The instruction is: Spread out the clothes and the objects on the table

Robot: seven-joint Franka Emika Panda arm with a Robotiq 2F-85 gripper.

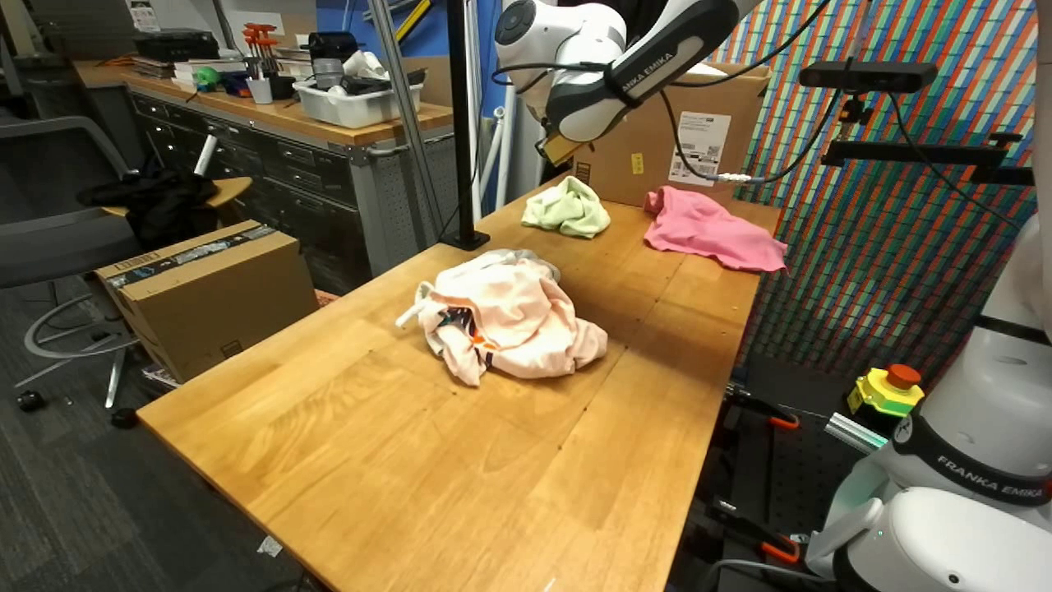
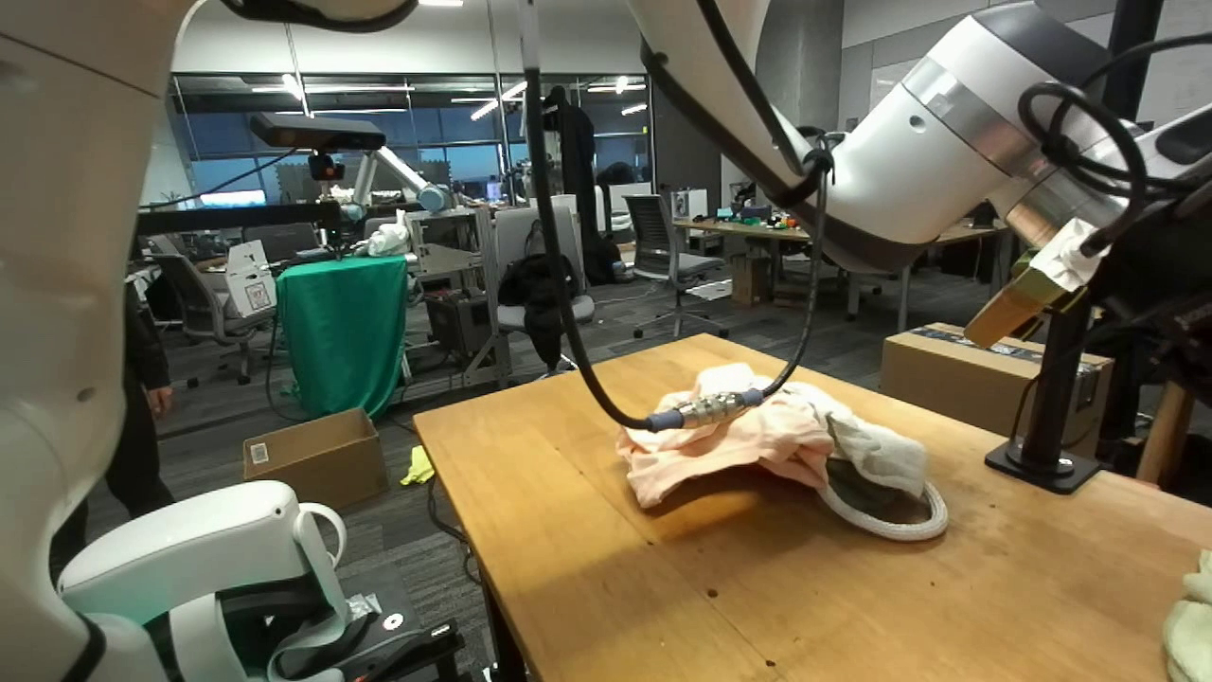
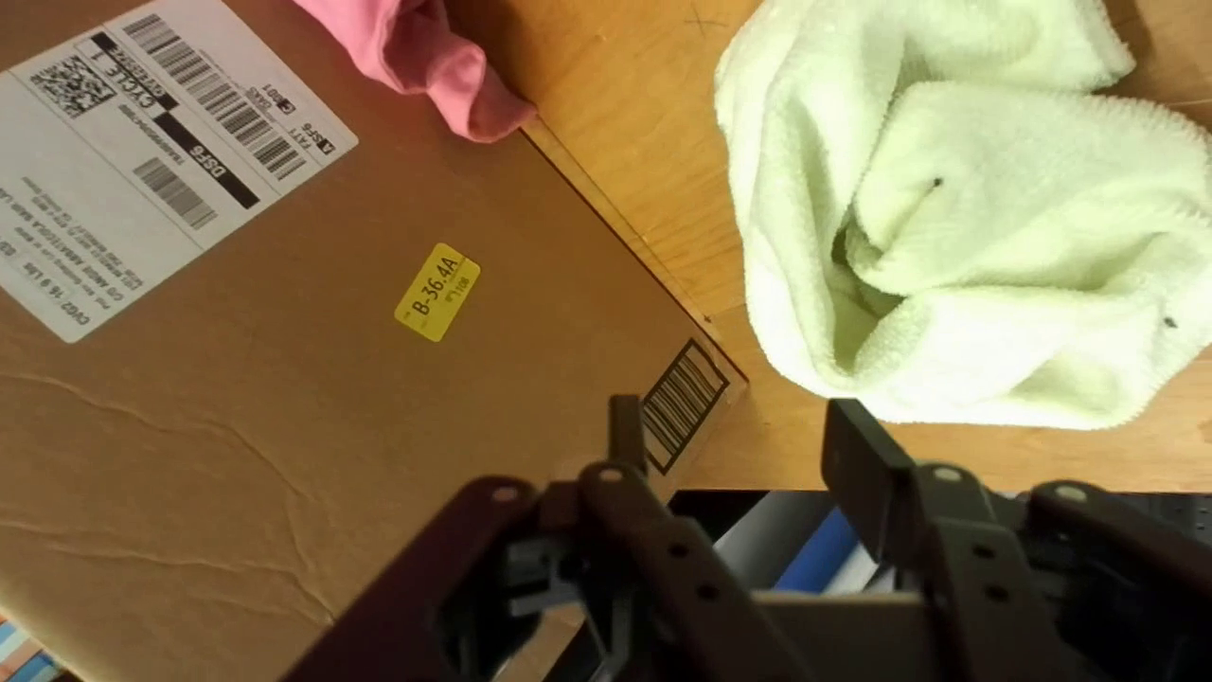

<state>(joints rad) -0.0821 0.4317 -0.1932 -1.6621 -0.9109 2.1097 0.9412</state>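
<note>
Fingers (image 3: 864,469) of gripper (image 3: 734,431) are spread apart, nr yellow-green cloth (image 3: 1032,189) on table (image 1: 460,485). Pink cloth (image 1: 711,230) lies just beside cardboard box (image 3: 379,455); peach cloth (image 1: 526,312) is bunched mid-table w/ white cloth (image 2: 881,455) & 1 white rope loop (image 2: 890,530).

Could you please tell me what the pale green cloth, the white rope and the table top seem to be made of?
Pale green cloth: matte pile fabric, probably terry or microfibre; its edges look fuzzy. White rope: matte, apparently braided fibre, judging by the fine texture; cotton or synthetic, I cannot tell. Table top: apparently wood with a smooth, perhaps varnished finish; grain shows.
</note>
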